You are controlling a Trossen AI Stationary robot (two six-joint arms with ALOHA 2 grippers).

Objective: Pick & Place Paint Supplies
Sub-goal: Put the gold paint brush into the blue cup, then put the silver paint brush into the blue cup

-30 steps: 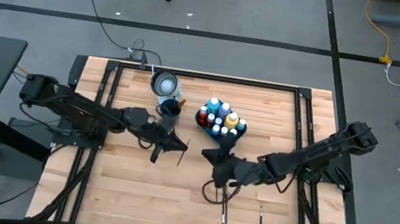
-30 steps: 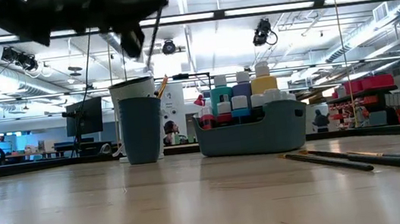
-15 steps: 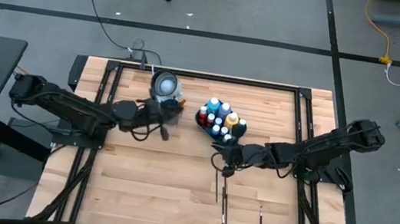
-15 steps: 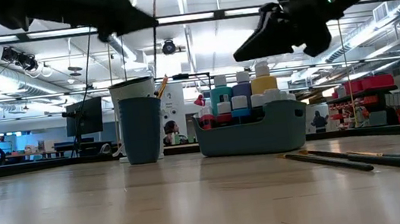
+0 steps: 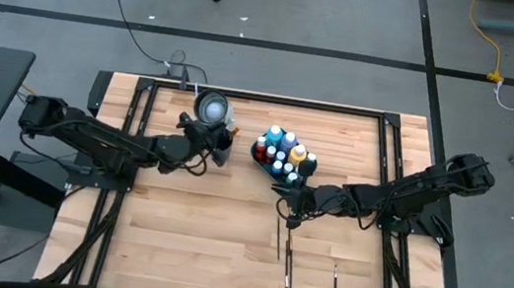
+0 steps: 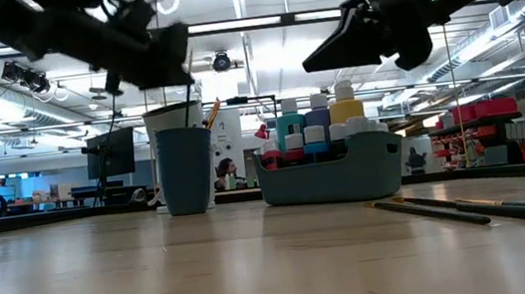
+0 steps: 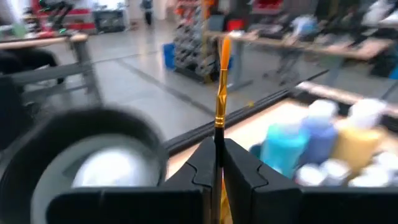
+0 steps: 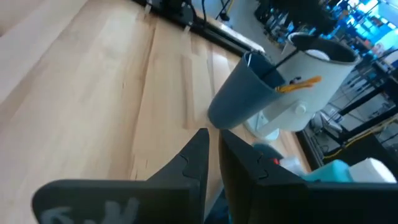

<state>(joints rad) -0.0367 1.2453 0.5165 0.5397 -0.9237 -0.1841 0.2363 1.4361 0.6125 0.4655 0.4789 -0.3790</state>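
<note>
My left gripper (image 5: 211,144) hovers beside the dark blue cup (image 5: 222,139), shut on a thin brush (image 7: 219,118) with orange bristles and a gold ferrule. In the low view that gripper (image 6: 167,63) is above the cup (image 6: 185,167). Another orange-tipped brush (image 8: 297,83) stands in the cup (image 8: 245,99). The teal tray (image 6: 332,179) holds several paint bottles (image 5: 282,147). My right gripper (image 5: 289,206) hangs slightly open and holding nothing just in front of the tray. Three brushes (image 5: 280,242) (image 5: 288,270) (image 5: 335,284) lie flat on the table on its near side. My left gripper pinches the brush between its two fingers (image 7: 239,168), on the shaft just below the gold ferrule (image 7: 219,134). The fingers lie across the brush. It is lifted clear and stands upright, bristles (image 7: 223,50) up, the handle hidden below the fingers.
A white round container (image 5: 210,108) stands just behind the blue cup, toward the far edge. The wooden table (image 5: 184,244) shows bare boards on its near left part. Metal frame rails run along the table's sides. The room beyond holds shelves and lights.
My left gripper has moved toward the far edge, up to the blue cup, and has turned the brush from slanted to upright. My right gripper has come down and moved toward the tray, then kept still; a brush now shows where it was.
</note>
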